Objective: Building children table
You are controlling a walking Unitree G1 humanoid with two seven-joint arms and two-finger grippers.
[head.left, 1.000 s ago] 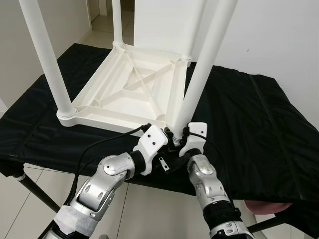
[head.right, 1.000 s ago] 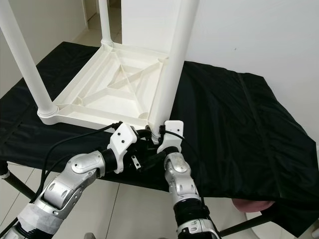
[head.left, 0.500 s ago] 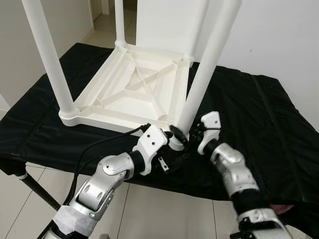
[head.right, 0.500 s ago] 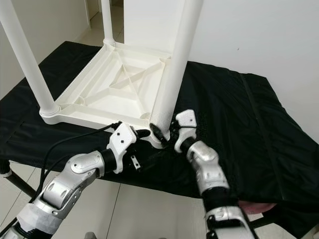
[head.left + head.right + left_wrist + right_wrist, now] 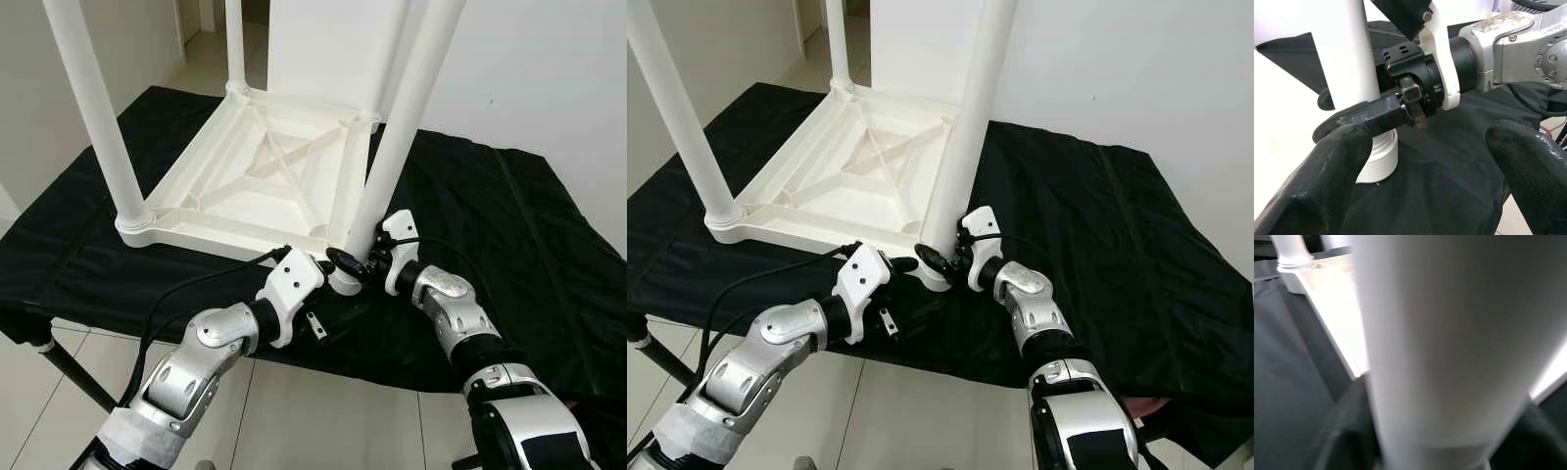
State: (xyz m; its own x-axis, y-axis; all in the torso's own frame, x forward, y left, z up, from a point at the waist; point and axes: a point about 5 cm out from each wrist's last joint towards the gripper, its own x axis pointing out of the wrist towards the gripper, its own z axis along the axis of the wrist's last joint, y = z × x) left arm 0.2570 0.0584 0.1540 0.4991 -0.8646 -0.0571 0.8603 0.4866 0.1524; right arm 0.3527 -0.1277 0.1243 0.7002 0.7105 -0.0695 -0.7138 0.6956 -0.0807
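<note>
The white children's table (image 5: 227, 239) lies upside down on the black cloth. A white leg (image 5: 402, 127) stands at its near right corner, with its threaded end (image 5: 1376, 159) partly screwed into the frame's corner socket. My right gripper (image 5: 353, 262) comes in from the right and is shut on the leg just above the thread; one black finger (image 5: 1369, 115) crosses the front of the leg. My left gripper (image 5: 1425, 181) is open right by the leg's end, its fingers spread wide. The leg (image 5: 1449, 333) shows very close in the right wrist view.
Other legs stand upright in the frame at the near left (image 5: 93, 108) and the far corner (image 5: 233, 44). The cloth-covered work table (image 5: 509, 225) ends just under my arms, with tiled floor (image 5: 59, 392) below and a white wall behind.
My right arm has swung from below the leg's foot out to the right, then come back in and closed on the leg low down. The left gripper has stayed by the leg's end.
</note>
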